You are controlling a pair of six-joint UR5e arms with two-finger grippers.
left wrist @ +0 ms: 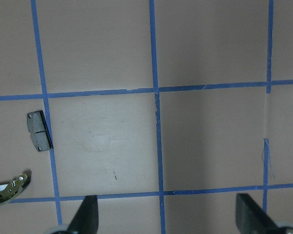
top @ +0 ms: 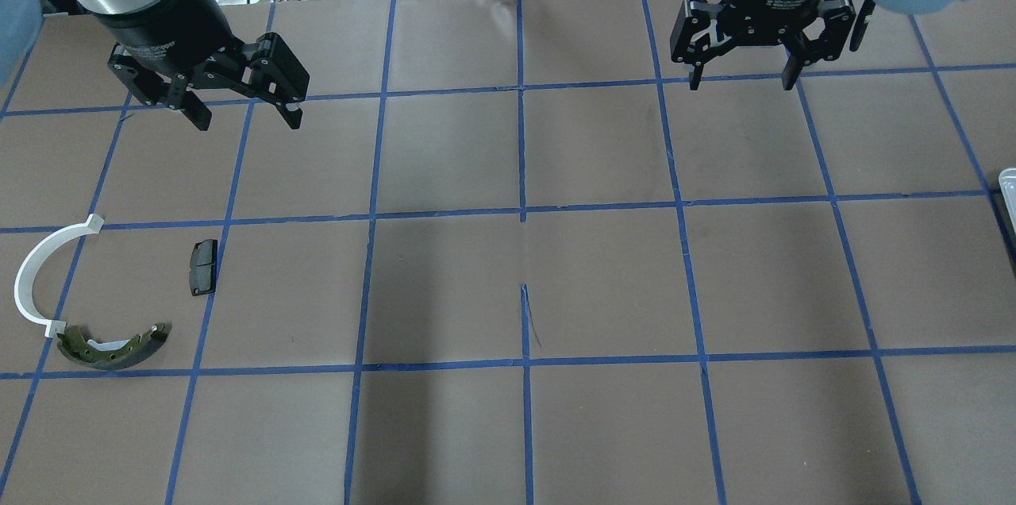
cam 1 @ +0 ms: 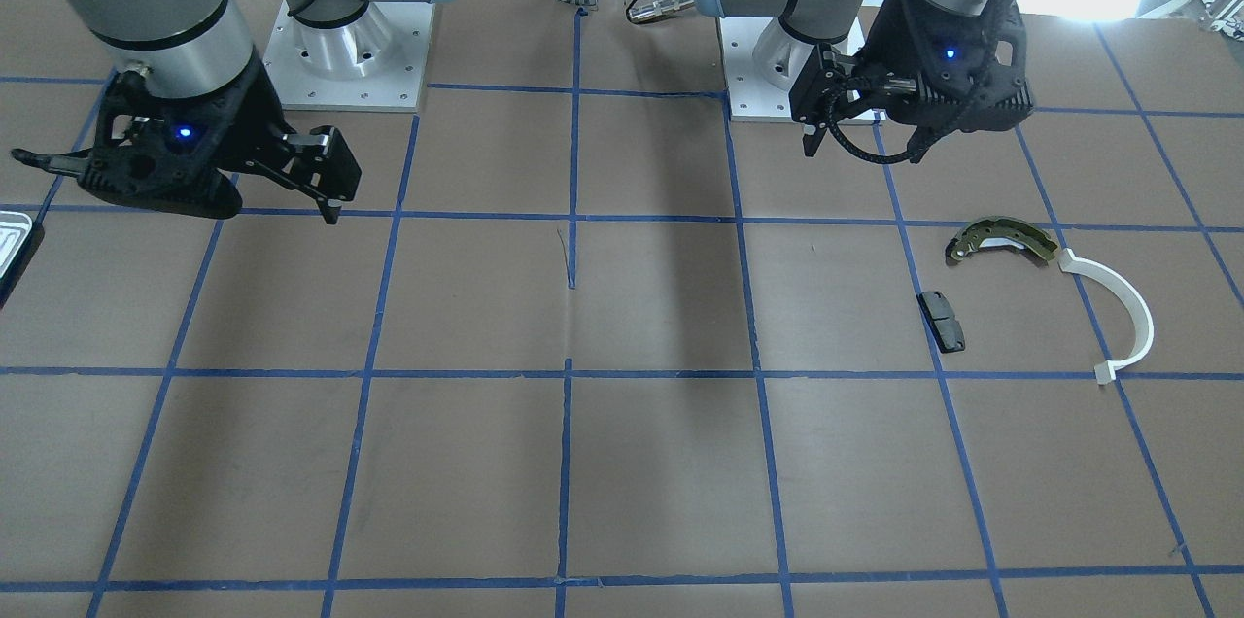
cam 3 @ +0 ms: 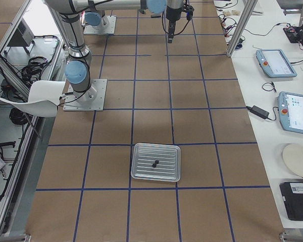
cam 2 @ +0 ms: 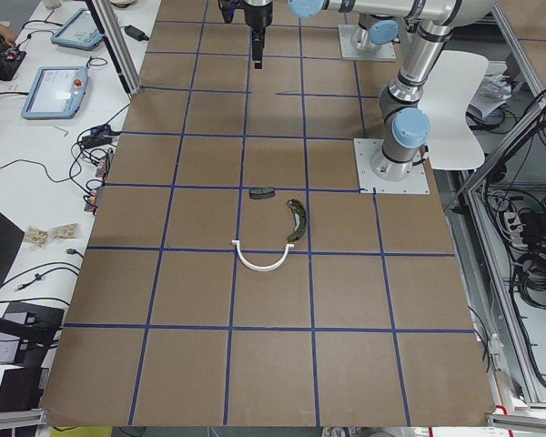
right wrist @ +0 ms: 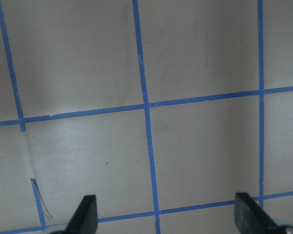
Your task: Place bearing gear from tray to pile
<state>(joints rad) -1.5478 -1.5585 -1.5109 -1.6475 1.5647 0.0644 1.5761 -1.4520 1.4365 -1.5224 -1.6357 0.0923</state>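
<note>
The silvery tray (cam 3: 156, 162) lies on the table, and a small dark bearing gear (cam 3: 154, 164) sits near its middle. Only the tray's edge shows in the overhead view (top: 1008, 187) and in the front view (cam 1: 10, 239). The pile holds an olive brake shoe (top: 115, 346), a white plastic arc (top: 40, 275) and a black pad (top: 203, 267). My left gripper (top: 246, 120) is open and empty, raised beyond the pile. My right gripper (top: 740, 82) is open and empty, raised well apart from the tray. The left wrist view shows the pad (left wrist: 39, 130) and the shoe's end (left wrist: 10, 190).
Brown paper with a blue tape grid (top: 522, 211) covers the table. The arm bases (cam 1: 350, 54) stand at the robot's side. Tablets and cables (cam 3: 293, 111) lie on a side bench past the table edge.
</note>
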